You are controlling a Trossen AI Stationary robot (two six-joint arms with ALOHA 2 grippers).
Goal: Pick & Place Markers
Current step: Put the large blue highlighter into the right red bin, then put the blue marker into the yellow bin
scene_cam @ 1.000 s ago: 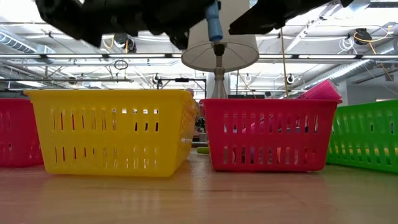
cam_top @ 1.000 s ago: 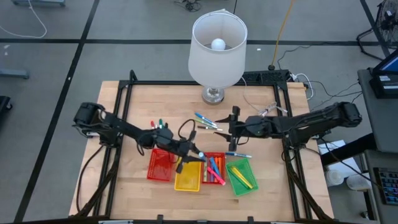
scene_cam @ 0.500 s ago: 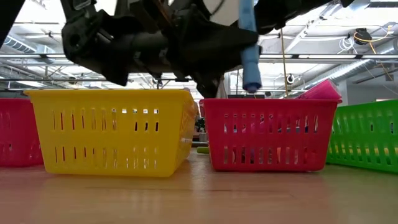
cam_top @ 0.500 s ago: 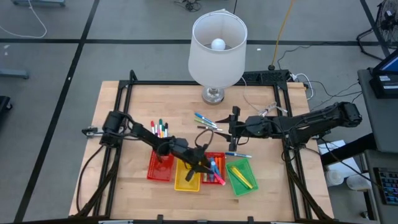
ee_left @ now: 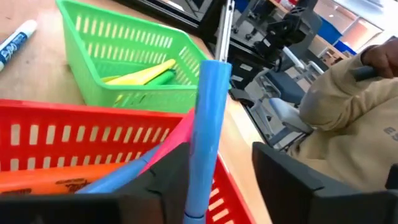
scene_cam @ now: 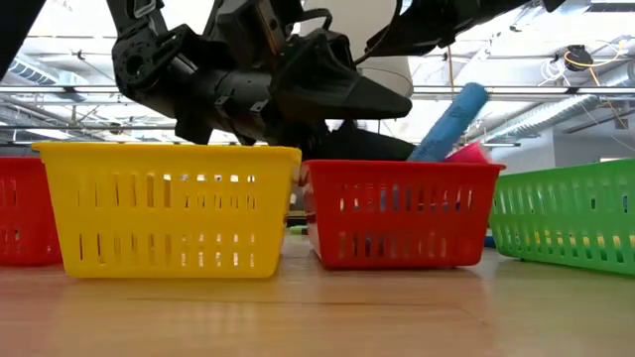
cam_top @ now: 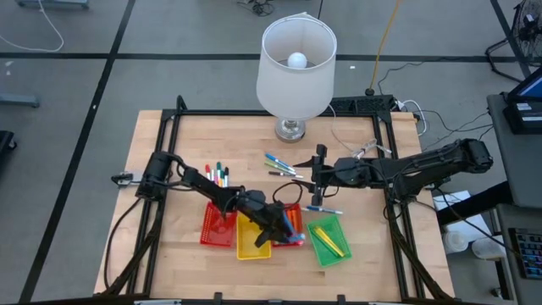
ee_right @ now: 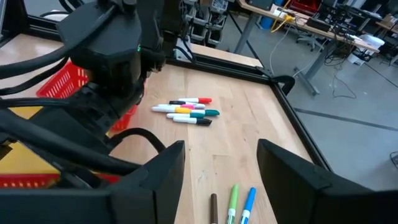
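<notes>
Desk (cam_top: 169,246) of pale wood, lamp unlit; left tool (cam_top: 286,235) over red mesh tray (scene_cam: 397,213), parted around blue marker (ee_left: 205,124); right tool (cam_top: 319,174) open, empty.

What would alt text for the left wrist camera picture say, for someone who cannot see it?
The left gripper, jaws open, has a light blue marker leaning between them over a red mesh tray holding pink, blue and orange markers. Beyond it a green mesh tray holds yellow and green markers, and a person in a tan top sits past the wooden table.
</notes>
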